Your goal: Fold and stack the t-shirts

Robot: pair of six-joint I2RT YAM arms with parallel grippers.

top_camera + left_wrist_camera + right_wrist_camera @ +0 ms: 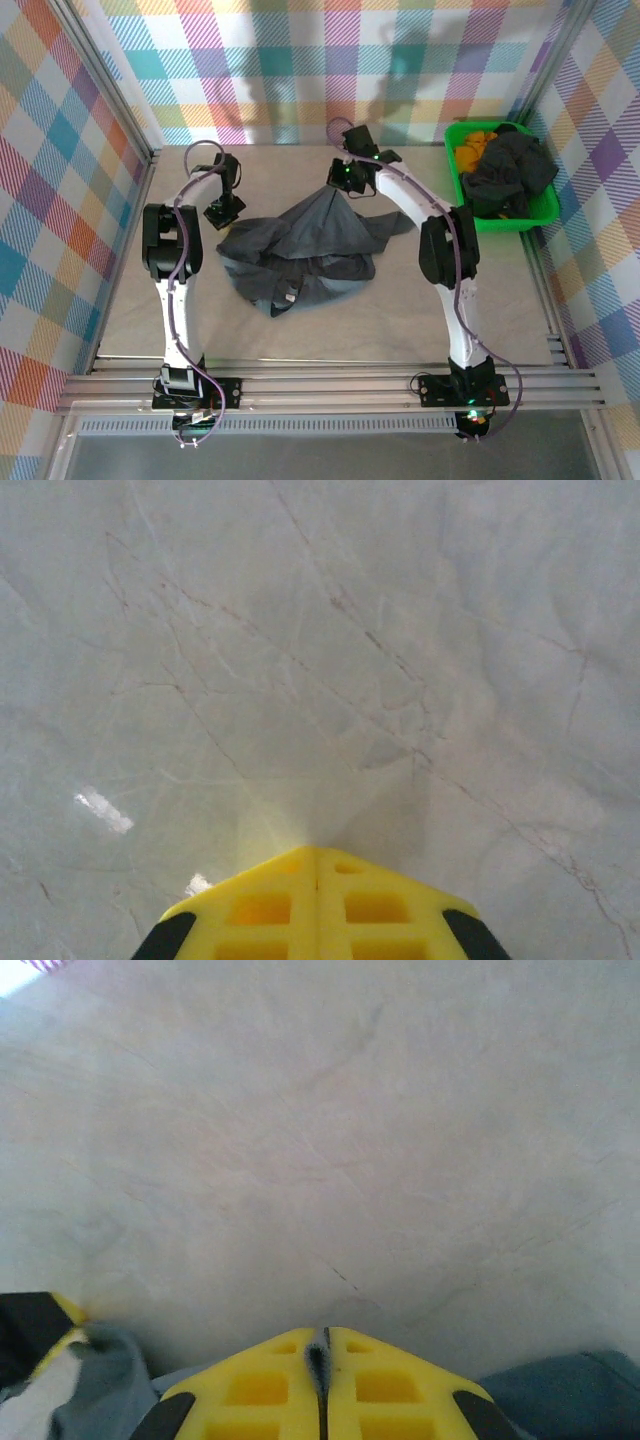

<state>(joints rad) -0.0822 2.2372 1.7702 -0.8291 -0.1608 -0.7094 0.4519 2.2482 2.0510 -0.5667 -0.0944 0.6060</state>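
Both are closed tight: the right claw [320, 1350] pinches a raised fold of the t-shirt [300, 245], the left claw [318, 865] grips nothing beside it; better to reopen it over the cloth's edge.

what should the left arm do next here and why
Probably open the left gripper and shift it onto the nearby edge of the t-shirt. Its fingers are shut on nothing, with bare table ahead, while the right gripper pinches dark cloth and lifts the shirt to a peak.
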